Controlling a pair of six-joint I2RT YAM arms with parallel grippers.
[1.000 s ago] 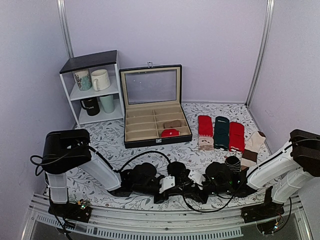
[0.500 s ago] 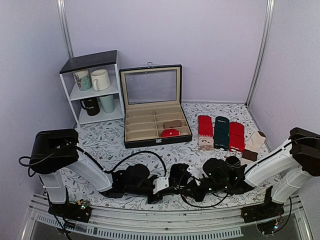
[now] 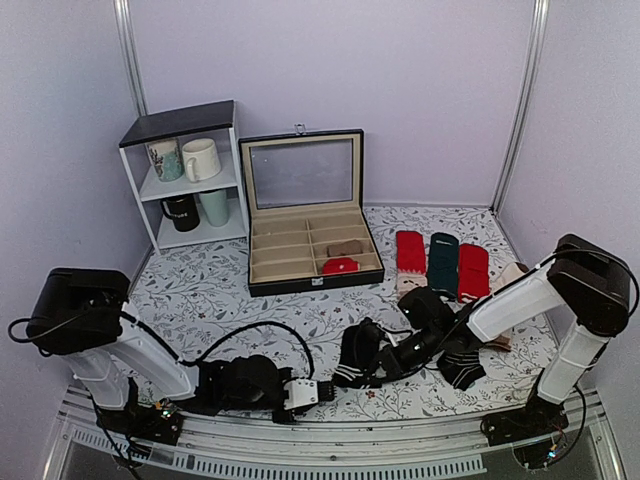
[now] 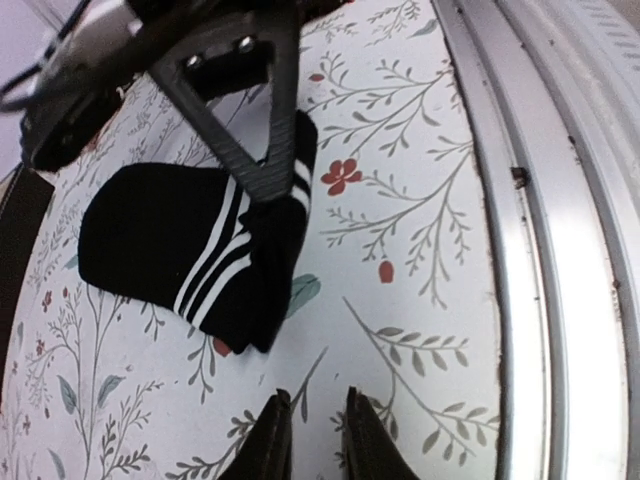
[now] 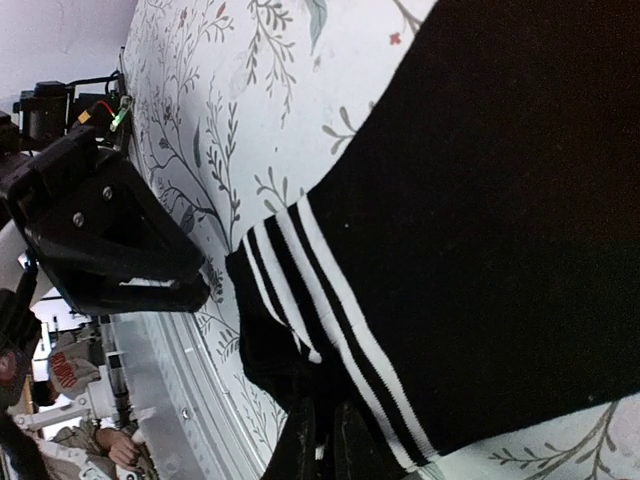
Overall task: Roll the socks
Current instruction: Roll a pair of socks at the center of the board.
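Hold of the socks (image 4: 150,235), at the near middle of the counter (image 3: 230,300), is passed to the right fingers (image 5: 298,450), clamped on them, while the left fingers (image 4: 272,440) are drawn back, parted and empty.

right gripper (image 4: 268,198) pinches the socks (image 4: 150,235) by the cuff on floral table (image 4: 410,200).

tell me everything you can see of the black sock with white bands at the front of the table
The black sock is short, of soft matte fabric, with three white bands across its cuff. It lies flat on the floral tablecloth near the table's front edge, cuff end folded over and bunched. The right gripper is shut on that bunched cuff; the left gripper, slightly open, is apart from it. One sock or a stacked pair: cannot tell.
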